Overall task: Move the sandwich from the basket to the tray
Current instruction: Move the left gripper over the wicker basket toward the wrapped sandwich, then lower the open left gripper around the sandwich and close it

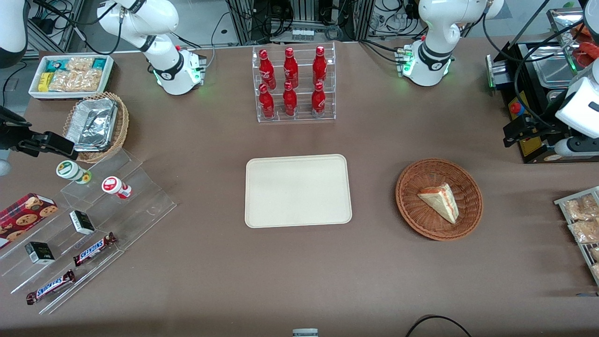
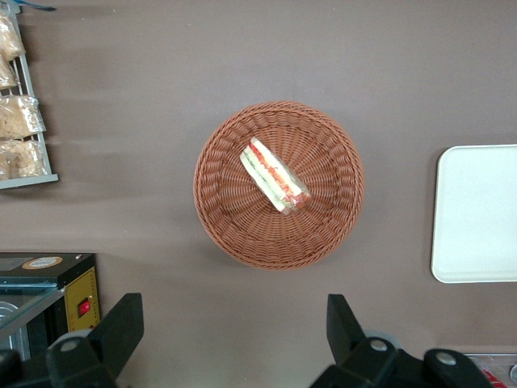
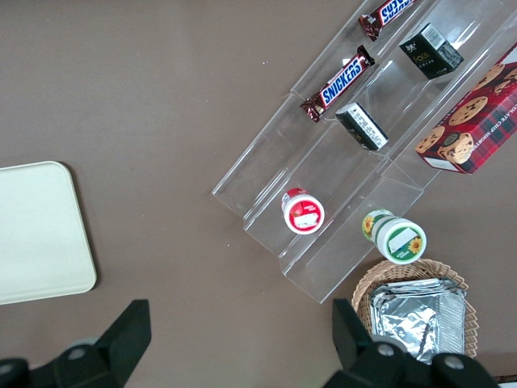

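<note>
The sandwich [image 1: 440, 202], a pale bread wedge with red and green filling along its edge, lies in the round reddish-brown wicker basket [image 1: 403, 187]. The flat cream tray [image 1: 298, 190] lies beside the basket, toward the parked arm's end, with nothing on it. My left gripper [image 1: 514, 131] hangs high above the table, farther from the front camera than the basket and toward the working arm's end. In the left wrist view it [image 2: 233, 323] is open and empty, with sandwich [image 2: 275, 175], basket [image 2: 214, 218] and tray edge [image 2: 477, 214] below. The tray also shows in the right wrist view [image 3: 36, 234].
A clear rack of red bottles [image 1: 295, 84] stands farther from the camera than the tray. A black machine [image 1: 538, 93] and a wire rack of snack packets [image 1: 582, 220] sit at the working arm's end. Acrylic steps with snacks [image 1: 93, 220] and a foil-filled tan basket [image 1: 96, 126] sit at the parked arm's end.
</note>
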Controlling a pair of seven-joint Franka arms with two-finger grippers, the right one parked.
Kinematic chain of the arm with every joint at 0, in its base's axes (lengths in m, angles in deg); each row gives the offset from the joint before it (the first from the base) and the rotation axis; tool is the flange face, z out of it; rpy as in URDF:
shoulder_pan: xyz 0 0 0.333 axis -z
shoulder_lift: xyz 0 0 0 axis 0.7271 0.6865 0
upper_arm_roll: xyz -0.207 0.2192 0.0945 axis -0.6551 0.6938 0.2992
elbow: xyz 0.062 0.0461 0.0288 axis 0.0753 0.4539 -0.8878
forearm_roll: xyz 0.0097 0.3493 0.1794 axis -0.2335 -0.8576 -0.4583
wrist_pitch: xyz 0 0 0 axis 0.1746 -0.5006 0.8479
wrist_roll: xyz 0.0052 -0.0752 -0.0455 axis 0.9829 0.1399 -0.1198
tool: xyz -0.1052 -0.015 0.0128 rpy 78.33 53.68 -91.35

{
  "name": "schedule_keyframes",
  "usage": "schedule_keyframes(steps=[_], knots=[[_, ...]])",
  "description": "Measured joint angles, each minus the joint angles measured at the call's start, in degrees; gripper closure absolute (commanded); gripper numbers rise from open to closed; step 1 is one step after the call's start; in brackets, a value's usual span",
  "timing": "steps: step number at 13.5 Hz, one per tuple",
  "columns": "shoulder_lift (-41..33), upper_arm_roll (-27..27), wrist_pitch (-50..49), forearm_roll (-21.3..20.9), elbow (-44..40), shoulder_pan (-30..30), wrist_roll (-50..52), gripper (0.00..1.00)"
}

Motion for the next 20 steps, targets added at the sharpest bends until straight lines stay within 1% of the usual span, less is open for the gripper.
schedule_keyframes(steps=[5, 10, 13, 15, 18, 20], knots=[[0.37, -0.03, 1.36, 0.63, 0.28, -0.03, 0.0, 0.0], [4.82, -0.04, 6.21, 0.68, 2.16, -0.04, 1.53, 0.0], [7.67, -0.2, 12.01, 0.68, 5.03, 0.0, 8.41, 0.0], [9.45, -0.48, 17.68, 0.68, 7.87, 0.24, 13.47, 0.0], [10.26, -0.87, 24.69, 0.68, 12.55, 1.76, 22.34, 0.0], [10.26, -0.89, 27.66, 0.68, 15.54, 1.98, 25.1, 0.0]])
